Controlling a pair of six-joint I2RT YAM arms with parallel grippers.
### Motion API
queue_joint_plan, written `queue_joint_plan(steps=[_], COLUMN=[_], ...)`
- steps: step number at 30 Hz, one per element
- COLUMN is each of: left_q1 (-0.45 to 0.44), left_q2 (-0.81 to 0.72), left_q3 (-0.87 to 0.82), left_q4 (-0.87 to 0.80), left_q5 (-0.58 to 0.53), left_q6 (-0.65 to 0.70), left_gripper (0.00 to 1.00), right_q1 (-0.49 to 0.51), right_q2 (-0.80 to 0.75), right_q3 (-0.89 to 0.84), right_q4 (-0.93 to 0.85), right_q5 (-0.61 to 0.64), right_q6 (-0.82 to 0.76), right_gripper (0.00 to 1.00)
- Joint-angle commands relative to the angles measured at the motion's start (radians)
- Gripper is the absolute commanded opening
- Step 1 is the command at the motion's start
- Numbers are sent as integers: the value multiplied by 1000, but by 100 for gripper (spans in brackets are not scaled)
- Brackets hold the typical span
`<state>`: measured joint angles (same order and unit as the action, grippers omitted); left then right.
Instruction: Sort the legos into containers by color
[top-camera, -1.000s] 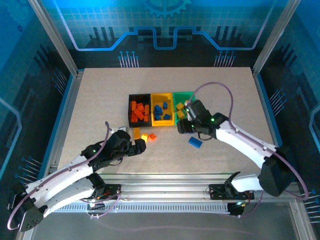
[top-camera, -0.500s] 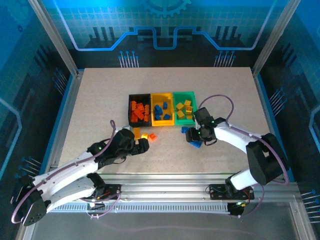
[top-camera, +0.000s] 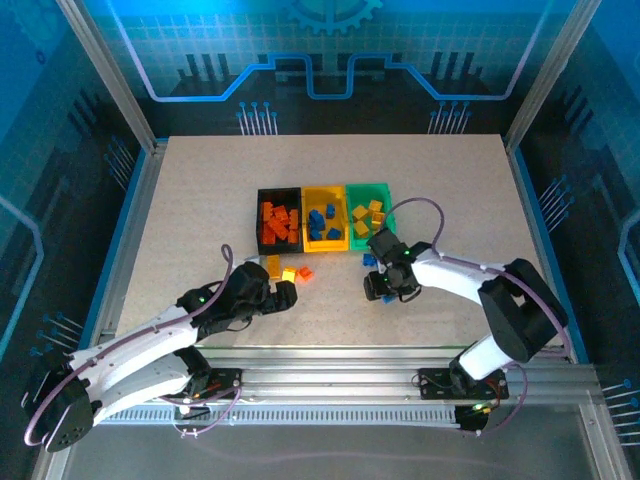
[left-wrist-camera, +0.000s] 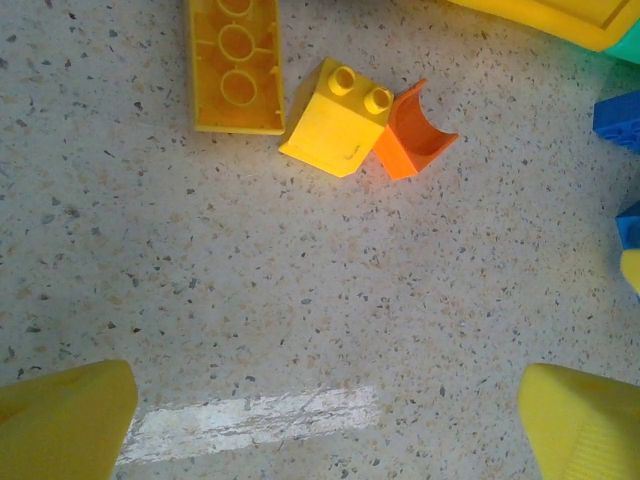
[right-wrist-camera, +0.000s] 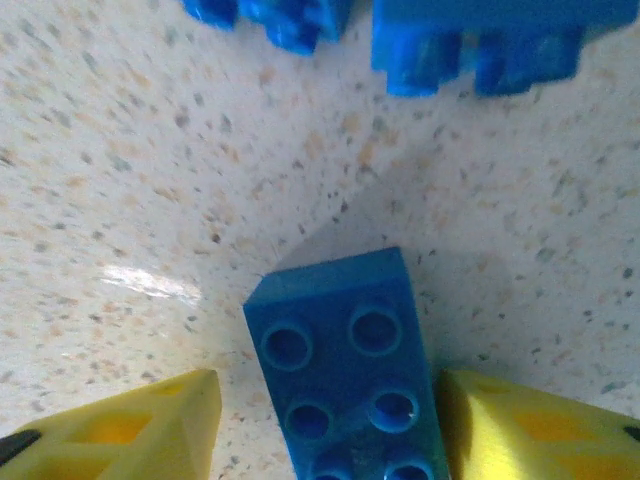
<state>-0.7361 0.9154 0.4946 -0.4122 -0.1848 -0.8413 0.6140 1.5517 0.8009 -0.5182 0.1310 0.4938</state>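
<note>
Lying studs-up on the desk (top-camera: 200, 200), near the green bin (top-camera: 366, 188), the blue brick (right-wrist-camera: 345, 370) sits between the parted fingers of the right end effector (right-wrist-camera: 335, 425), not yet clamped. One finger looks closer than the other, so closing may skid or twist the brick away. A second ago this arm hung over the green bin. The left end effector (left-wrist-camera: 320, 410) gapes wide and empty near a yellow brick (left-wrist-camera: 335, 120).

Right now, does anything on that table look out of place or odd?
Mildly: the long yellow brick lies upside down, hollow side up, and the orange piece touching the small yellow brick is tipped on its side, opening showing.
</note>
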Motion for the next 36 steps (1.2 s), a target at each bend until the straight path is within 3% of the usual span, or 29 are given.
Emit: queue_joint_plan(steps=[1,5,9,17,28,33,36], left_q1=[-1,-1,-2,-2,-1,-1,-2], left_q2=[-7,-14,-24,-37,-91,-127,-134], left_q3=[-10,-13,-14,-17,2,-4,-4], left_q4=[13,6,2,-17,-90,-116,-122], left_q5=[12,15,18,13,-5,-10,-9], left_q6=[-21,-24,-17,-22,-24,-27,-27], left_gripper=[99,99,99,99,99,99,99], right_q1=[30,46,60,105,69,49,46], right_q2=[53,87,29,-83,326,444,485], right_q3=[43,66,73,304,761,876,927], right_q4=[-72,-69,-51,-51,-63,-94,-118], right_q5=[104,115,91,21,122,144,144], right_q6=[31,25,4,-51,-23,7,12], right_gripper=[55,44,34,31,35,37,45])
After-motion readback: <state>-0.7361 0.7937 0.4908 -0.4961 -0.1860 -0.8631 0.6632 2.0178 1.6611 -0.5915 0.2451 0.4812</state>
